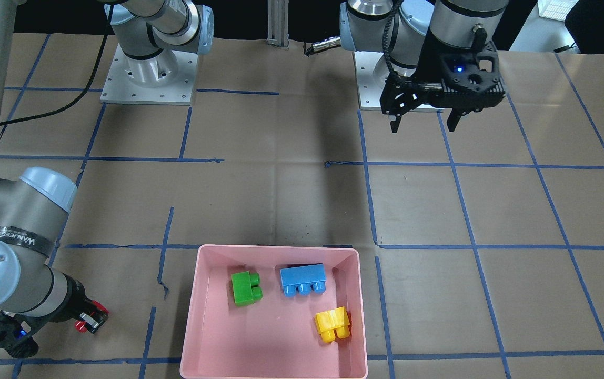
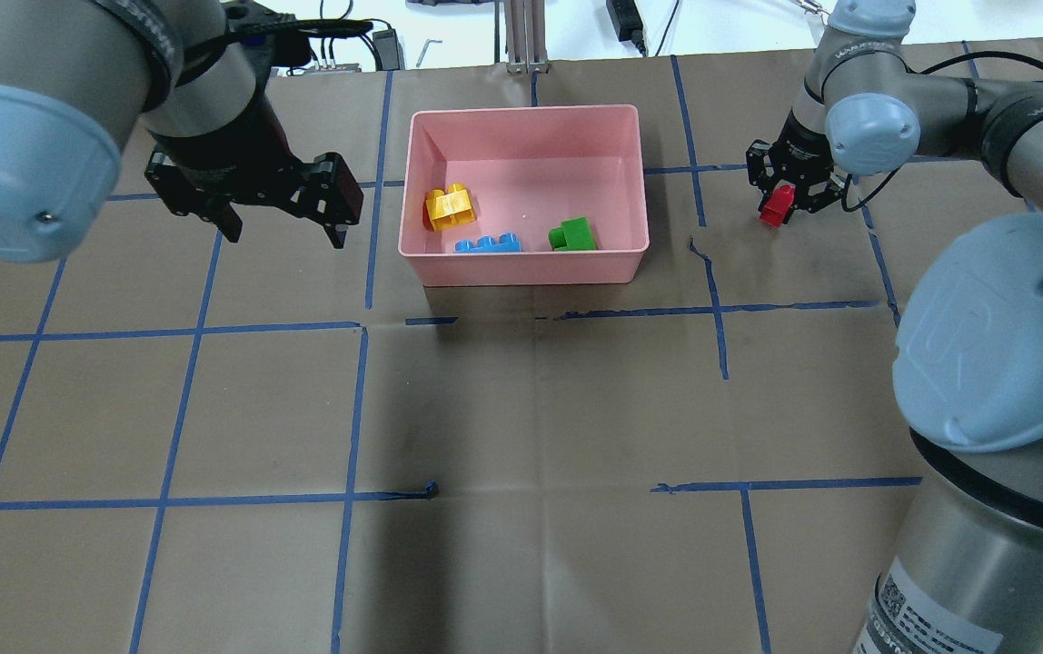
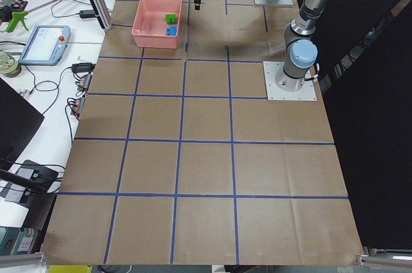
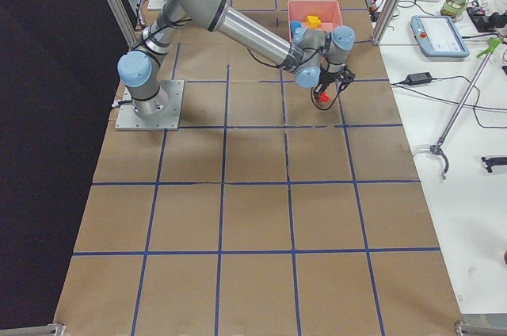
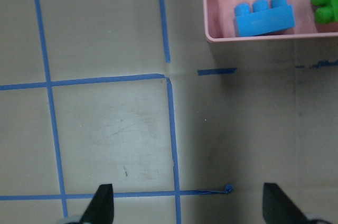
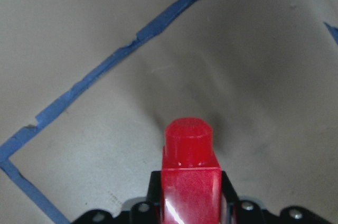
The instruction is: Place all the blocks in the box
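Observation:
The pink box (image 2: pixel 521 270) stands at the far middle of the table. In it lie the yellow brick (image 2: pixel 449 206), the light-blue brick (image 2: pixel 489 243) and the green brick (image 2: pixel 572 236). My right gripper (image 2: pixel 780 211) is shut on the tiny red brick (image 6: pixel 191 176) and holds it low over the paper, to the right of the box in the overhead view. My left gripper (image 2: pixel 285 234) is open and empty, above the table to the left of the box. The left wrist view shows the box's near wall (image 5: pixel 253 38) with the blue brick (image 5: pixel 263 17) behind it.
Brown paper with a blue tape grid covers the table. The two arm bases (image 1: pixel 147 73) stand on the robot's side. A pendant (image 3: pixel 45 42), cables and tools lie on the white bench beyond the box.

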Robot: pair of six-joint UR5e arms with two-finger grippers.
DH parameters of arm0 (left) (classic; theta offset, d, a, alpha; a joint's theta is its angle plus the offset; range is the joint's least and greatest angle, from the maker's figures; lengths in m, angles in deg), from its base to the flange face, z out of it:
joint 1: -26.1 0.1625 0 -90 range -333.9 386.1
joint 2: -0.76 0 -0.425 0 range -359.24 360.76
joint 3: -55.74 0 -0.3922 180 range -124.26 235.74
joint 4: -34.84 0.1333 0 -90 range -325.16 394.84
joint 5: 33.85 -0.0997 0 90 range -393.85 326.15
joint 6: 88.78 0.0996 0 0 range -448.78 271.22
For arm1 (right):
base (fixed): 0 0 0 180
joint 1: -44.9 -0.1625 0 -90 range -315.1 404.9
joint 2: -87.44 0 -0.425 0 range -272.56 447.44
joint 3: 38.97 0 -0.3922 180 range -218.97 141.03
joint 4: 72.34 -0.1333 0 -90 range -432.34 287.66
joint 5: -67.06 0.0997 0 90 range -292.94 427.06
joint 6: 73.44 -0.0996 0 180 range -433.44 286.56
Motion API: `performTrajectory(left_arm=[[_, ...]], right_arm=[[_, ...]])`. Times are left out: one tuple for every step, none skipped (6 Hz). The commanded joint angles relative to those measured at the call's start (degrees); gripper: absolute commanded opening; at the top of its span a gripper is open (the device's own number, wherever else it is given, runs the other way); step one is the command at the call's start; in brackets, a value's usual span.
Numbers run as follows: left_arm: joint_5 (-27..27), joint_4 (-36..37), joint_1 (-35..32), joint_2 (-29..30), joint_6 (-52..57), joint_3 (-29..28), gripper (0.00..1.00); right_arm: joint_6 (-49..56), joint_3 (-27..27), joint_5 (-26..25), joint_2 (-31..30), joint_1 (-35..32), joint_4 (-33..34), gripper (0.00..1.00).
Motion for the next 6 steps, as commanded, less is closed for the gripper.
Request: performTrajectory(left_arm=[[0.76,-0.02,2.17,-0.66,-0.61,-0.15,0.98],[0.85,0.24,2.26,-0.65,-0.61,0.03,0.98],[0.94,0.16,2.43,-0.65,-0.09,0.38,0.98],[1.38,0.16,2.43,-0.74,0.01,0.38,0.98],[2.25,0.42,2.43,-0.83,0.09,0.55,0.98],[2.17,0.42,2.43,-0.92,0.01,0.64,0.98]], right_arm=[[-0.25,-0.11,0.44,-5.96,-1.14,0.30,0.23],[-0.42,-0.20,0.53,-7.39,-4.80,0.29,0.23],[-0.42,-1.24,0.62,-7.67,-9.97,0.64,0.23],[-0.51,-4.12,0.79,-6.89,-14.12,0.12,0.24],[-0.43,-6.33,0.88,-5.22,-17.46,0.12,0.24],[-0.25,-8.70,2.45,-2.77,-19.15,0.20,0.24]])
